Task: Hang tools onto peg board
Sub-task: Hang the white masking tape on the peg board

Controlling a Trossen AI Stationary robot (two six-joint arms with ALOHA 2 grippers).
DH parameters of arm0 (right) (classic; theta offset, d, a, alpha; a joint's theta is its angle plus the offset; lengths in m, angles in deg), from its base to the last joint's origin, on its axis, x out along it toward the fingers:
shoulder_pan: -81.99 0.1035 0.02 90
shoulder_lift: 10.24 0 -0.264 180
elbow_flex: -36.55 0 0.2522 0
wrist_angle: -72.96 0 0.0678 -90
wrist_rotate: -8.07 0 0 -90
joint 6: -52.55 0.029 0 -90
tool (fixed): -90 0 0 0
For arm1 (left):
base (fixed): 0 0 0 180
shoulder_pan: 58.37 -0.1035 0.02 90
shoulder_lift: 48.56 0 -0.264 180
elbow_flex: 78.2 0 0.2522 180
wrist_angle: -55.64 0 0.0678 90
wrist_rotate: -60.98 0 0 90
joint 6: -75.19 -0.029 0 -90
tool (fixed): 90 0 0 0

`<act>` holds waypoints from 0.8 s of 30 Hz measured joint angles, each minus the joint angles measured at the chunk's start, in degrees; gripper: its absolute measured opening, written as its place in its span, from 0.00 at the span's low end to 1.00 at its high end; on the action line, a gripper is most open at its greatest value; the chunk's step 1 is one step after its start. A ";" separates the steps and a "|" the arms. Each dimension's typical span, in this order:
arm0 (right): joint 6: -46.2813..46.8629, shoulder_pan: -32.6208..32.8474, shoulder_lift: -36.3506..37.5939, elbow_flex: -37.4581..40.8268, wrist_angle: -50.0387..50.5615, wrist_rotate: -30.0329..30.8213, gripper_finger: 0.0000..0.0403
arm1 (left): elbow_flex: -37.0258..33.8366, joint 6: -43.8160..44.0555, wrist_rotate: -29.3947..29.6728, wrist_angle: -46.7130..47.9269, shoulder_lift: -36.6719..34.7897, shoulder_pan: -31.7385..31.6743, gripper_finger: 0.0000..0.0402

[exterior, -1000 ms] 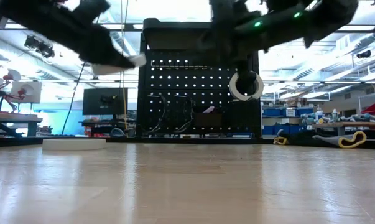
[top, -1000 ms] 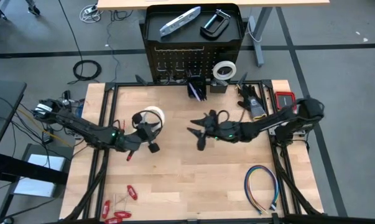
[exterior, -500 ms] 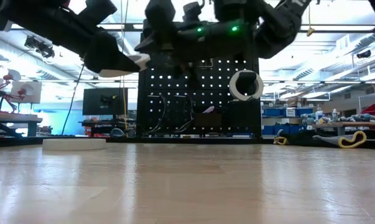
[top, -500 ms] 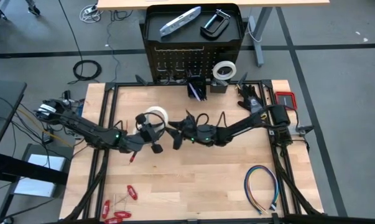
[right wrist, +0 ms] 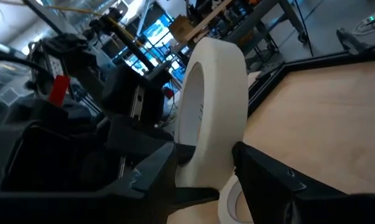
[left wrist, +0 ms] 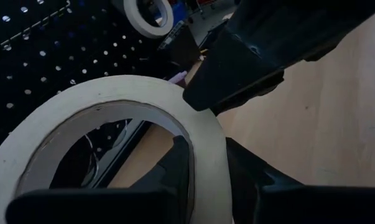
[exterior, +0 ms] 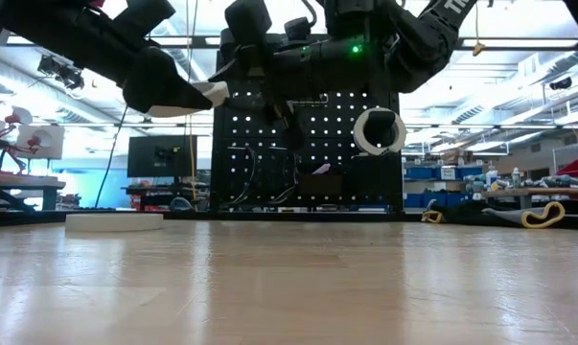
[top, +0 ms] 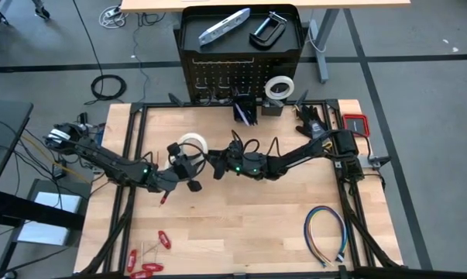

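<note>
**Two end effectors on one tape roll**

My left end effector (top: 188,164) is up over the tabletop (top: 241,225) & pinches a white tape roll (left wrist: 106,124). One finger sits inside the ring, one outside. The roll is held roughly flat in the air, not touching the wood.

My right end effector (top: 214,165) is right next to it, coming from the other side. Its fingers (right wrist: 268,171) are spread w/ the same roll's band between them. I can't tell if they press on it yet.

A 2nd white tape roll (top: 279,86) hangs on the peg board (top: 218,77), on its right side. The peg board stands at the far edge of the tabletop. On its tray top lie a silver bar tool (top: 224,25) & a black C-clamp (top: 267,29), side by side.

Near the front left corner of the tabletop lie red-handled tools (top: 148,260). A wire loop of many colors (top: 326,235) lies near the front right. A small red case (top: 355,123) sits at the far right edge.
</note>
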 joint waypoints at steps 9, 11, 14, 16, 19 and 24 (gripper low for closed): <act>-0.55 0.08 0.11 -0.09 2.40 -1.47 0.44 | 0.13 -1.65 0.07 -0.91 0.02 1.28 0.20; -0.56 0.26 0.11 -0.09 2.51 -2.23 0.44 | 0.13 -1.72 0.55 -0.77 0.04 1.45 0.20; -0.56 0.64 0.30 -0.07 2.75 -2.49 0.44 | 0.13 -1.74 0.80 -0.79 0.04 1.52 0.19; -0.57 1.06 0.46 -0.07 3.33 -2.90 0.44 | 0.13 -1.74 1.16 -0.91 0.01 1.56 0.19; -0.58 1.71 1.45 0.07 5.19 -4.55 0.44 | 0.22 -1.73 1.72 -1.05 -0.04 1.51 0.19; -1.18 2.37 4.55 0.04 10.16 -4.38 0.44 | 0.22 -1.55 1.89 -1.34 -0.04 1.48 0.19</act>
